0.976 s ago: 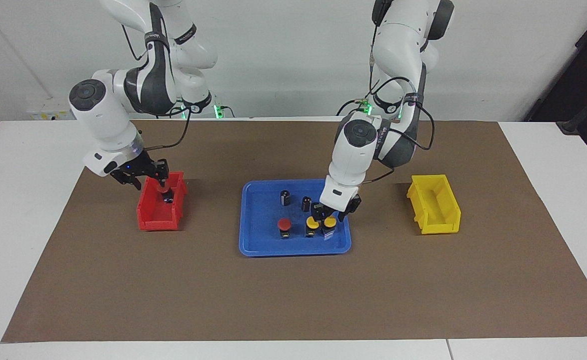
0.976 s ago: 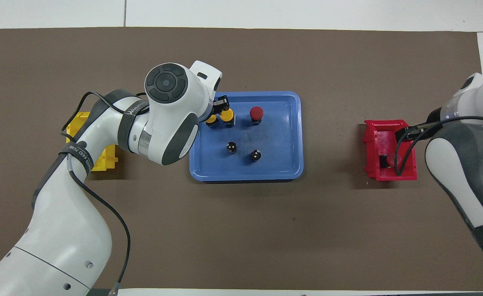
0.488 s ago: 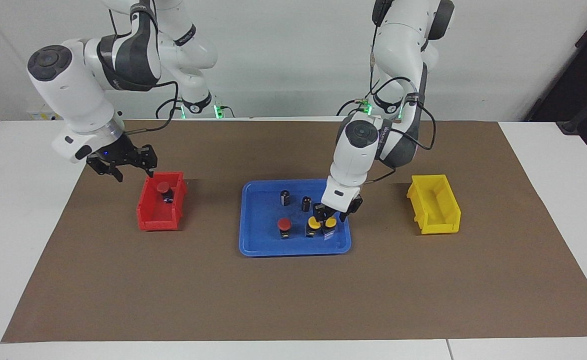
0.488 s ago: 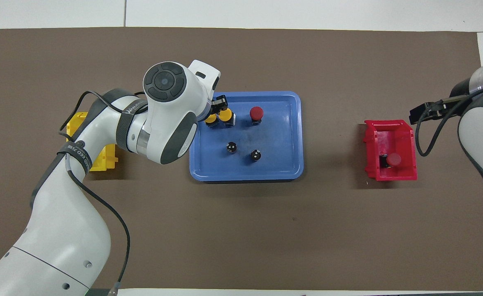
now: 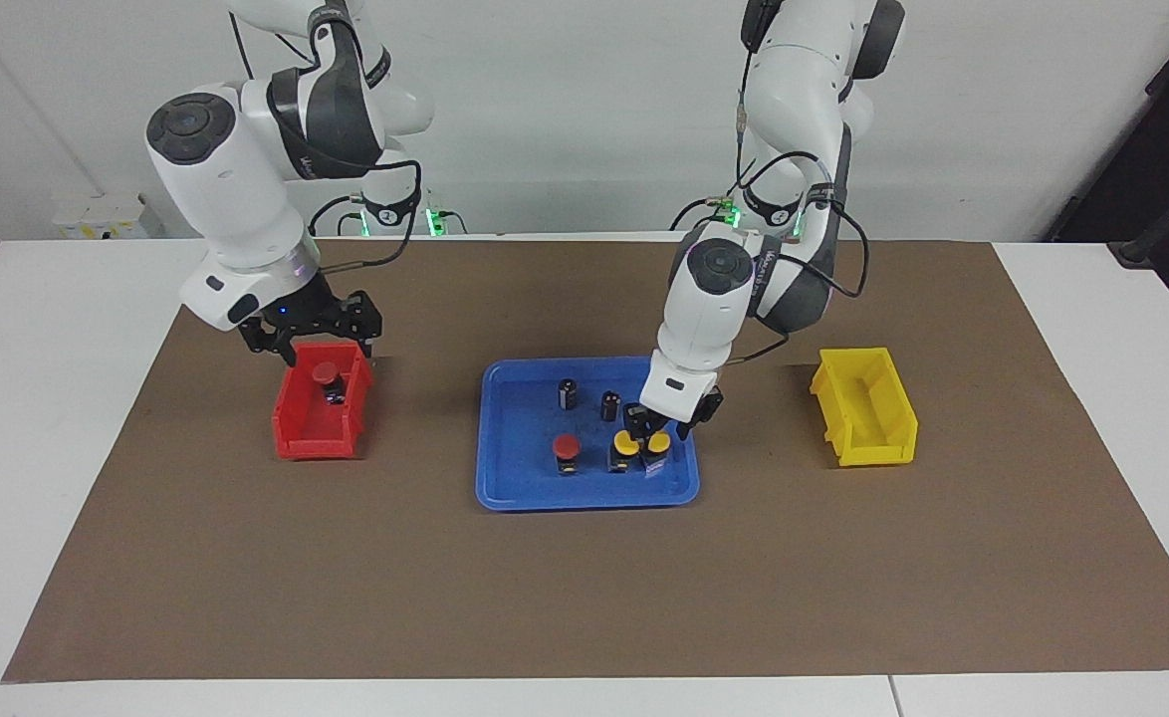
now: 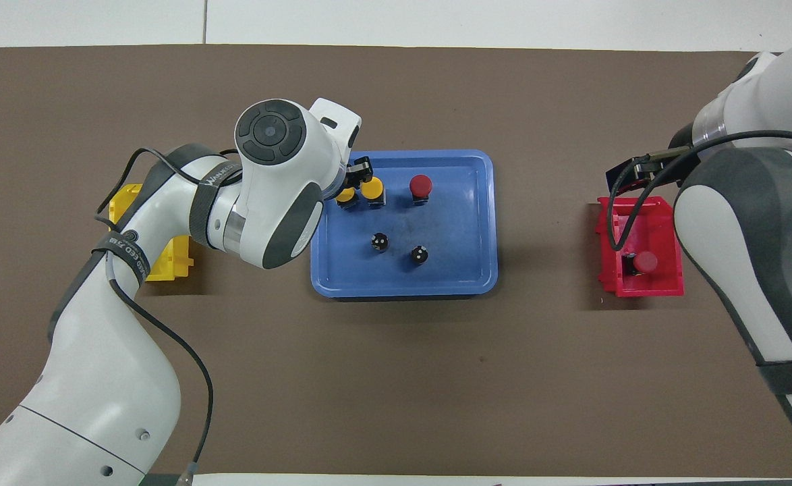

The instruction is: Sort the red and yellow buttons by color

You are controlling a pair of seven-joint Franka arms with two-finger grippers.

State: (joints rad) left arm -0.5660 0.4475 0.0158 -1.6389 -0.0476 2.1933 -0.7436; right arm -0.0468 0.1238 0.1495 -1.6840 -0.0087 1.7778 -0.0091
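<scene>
Across the brown mat (image 5: 584, 597) that covers the white table I see three containers: a blue plastic tray (image 5: 515, 468) in the middle, a yellow plastic bin (image 5: 878, 448) toward the left arm's end, and a red plastic bin (image 5: 311, 438) toward the right arm's end. My left gripper (image 5: 647, 428) is down in the tray at the corner nearest the yellow bin, fingers part open over a yellow domed push-button (image 5: 656, 443) on its black base. A second yellow push-button (image 5: 625, 448) stands just beside it, and a red domed push-button (image 5: 567, 450) stands on the tray next to that. Two small black cylinders with silvery tops (image 5: 570, 391) stand on the tray nearer the robots. My right gripper (image 5: 314, 337) hangs over the red bin's edge farthest from the robots, fingers spread apart and holding nothing. Another red push-button (image 5: 326, 378) lies inside the red bin.
</scene>
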